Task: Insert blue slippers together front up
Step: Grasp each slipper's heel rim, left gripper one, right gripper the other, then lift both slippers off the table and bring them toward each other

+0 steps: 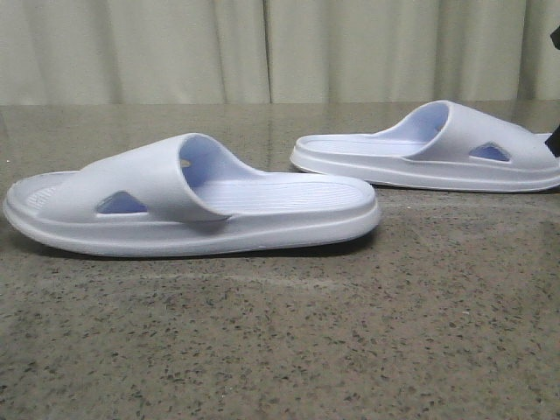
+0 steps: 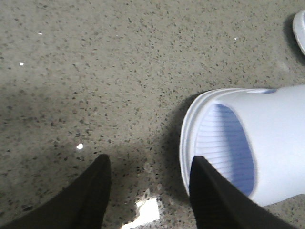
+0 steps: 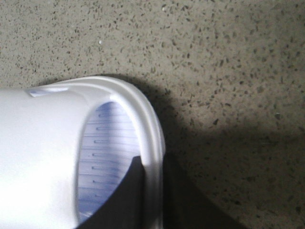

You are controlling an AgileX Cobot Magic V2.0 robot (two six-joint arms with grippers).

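Two blue slippers lie sole-down on the speckled table. The near one [image 1: 149, 179] has its toe at the left. The far one [image 1: 455, 140] has its toe at the right. In the left wrist view my left gripper [image 2: 150, 164] is open low over the table. One finger [image 2: 209, 191] overlaps the near slipper's [image 2: 281, 138] toe rim and the other [image 2: 95, 191] stands over bare table. In the right wrist view my right gripper [image 3: 153, 164] is shut on the far slipper's [image 3: 43, 143] toe rim, one finger inside on the ribbed footbed, one outside.
The speckled grey-brown stone table [image 1: 280, 350] stretches in front of both slippers. A pale curtain [image 1: 280, 44] hangs behind it. A dark part of the right arm [image 1: 553, 144] shows at the right edge. The far slipper's edge [image 2: 300, 28] shows in the left wrist view.
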